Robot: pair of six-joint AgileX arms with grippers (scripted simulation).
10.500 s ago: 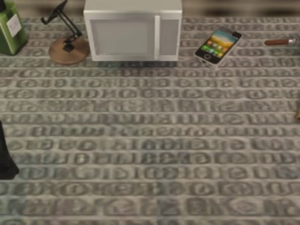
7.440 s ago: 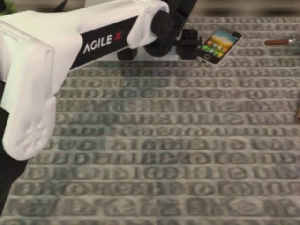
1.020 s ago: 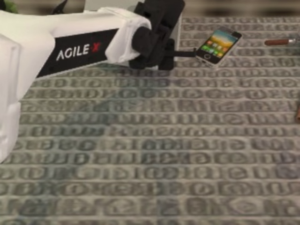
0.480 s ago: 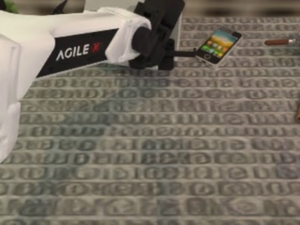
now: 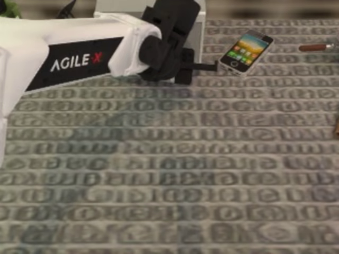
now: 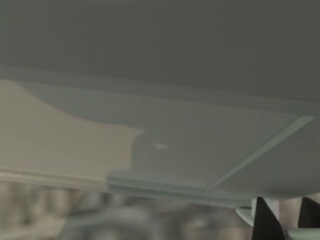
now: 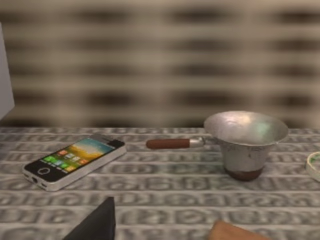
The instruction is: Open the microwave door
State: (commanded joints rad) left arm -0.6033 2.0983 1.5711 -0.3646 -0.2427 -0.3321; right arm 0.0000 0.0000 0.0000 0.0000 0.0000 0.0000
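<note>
Microwave door [image 6: 165, 140] filled the left wrist view as a flat, smooth, pale grey-green translucent pane with a lighter framed edge, lying very close in front of the left gripper [image 5: 180, 66]. In the top view that gripper was a black blocky head at the end of a glossy white arm lettered AGILEX, pressed up at the front of the boxy silver-white microwave [image 5: 197, 32] at the far side of the table, left of centre; whether its fingers were apart or together could not be told, since the head hid them from above and only dark finger tips showed at the wrist view's edge. From above the door itself was hidden under the arm, and only the microwave's top and right front edge showed. The table [image 5: 175, 169] wore a grey woven cloth with rows of raised letter-like relief. Just right of the microwave lay a slim smartphone [image 5: 246, 47] with a bright screen of coloured icons. The right wrist view alone showed a dull metal funnel-shaped pan [image 7: 246, 140] with a brown wooden handle; the top view caught only that handle. The right arm was not seen from above.
</note>
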